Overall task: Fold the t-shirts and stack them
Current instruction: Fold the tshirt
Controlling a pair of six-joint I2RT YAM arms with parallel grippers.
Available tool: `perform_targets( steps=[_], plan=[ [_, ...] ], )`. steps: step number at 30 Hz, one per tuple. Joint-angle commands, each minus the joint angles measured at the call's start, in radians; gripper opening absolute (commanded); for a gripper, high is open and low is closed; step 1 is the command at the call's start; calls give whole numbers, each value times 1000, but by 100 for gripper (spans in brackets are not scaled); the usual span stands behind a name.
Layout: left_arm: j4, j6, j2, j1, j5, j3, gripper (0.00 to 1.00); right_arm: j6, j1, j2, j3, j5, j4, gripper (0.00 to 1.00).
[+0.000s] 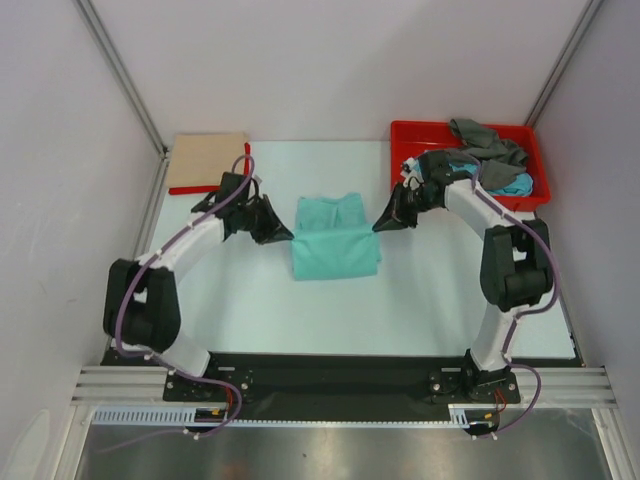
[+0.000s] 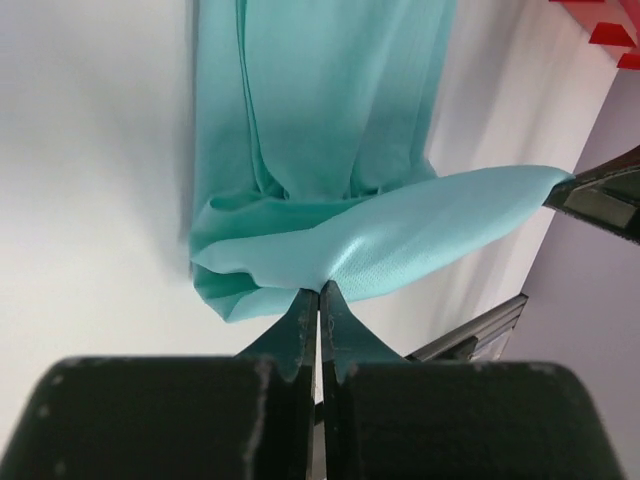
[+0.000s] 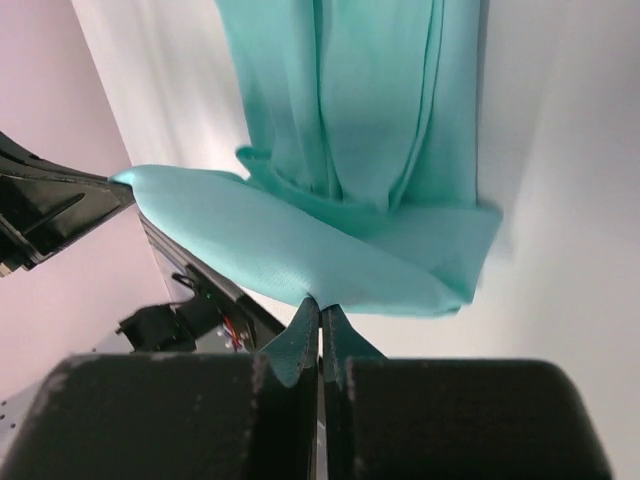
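Observation:
A mint-green t-shirt (image 1: 335, 238) lies partly folded in the middle of the white table. My left gripper (image 1: 285, 235) is at its left side and my right gripper (image 1: 383, 222) at its right side. In the left wrist view the gripper (image 2: 319, 290) is shut on a lifted flap of the mint-green shirt (image 2: 330, 120). In the right wrist view the gripper (image 3: 320, 303) is shut on the other end of that flap (image 3: 300, 245). The flap is stretched between them above the rest of the shirt. A flat beige board (image 1: 208, 160) lies at the back left with a red edge (image 1: 195, 188) under it.
A red plastic tray (image 1: 415, 128) stands at the back right, just behind my right arm, and holds a crumpled grey shirt (image 1: 485, 140) and a turquoise-blue one (image 1: 515, 183). White walls with metal posts close in the table on three sides.

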Motion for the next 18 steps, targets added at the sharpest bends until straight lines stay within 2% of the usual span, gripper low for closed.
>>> perform_targets(
  steps=[1, 7, 18],
  plan=[
    [-31, 81, 126, 44, 44, 174, 0, -4, -19, 110, 144, -24, -64, 0],
    [-37, 101, 312, 67, 99, 377, 0, 17, -25, 294, 392, -53, -99, 0],
    [0, 81, 491, 113, 156, 534, 0, 86, -50, 486, 647, -89, -69, 0]
  ],
)
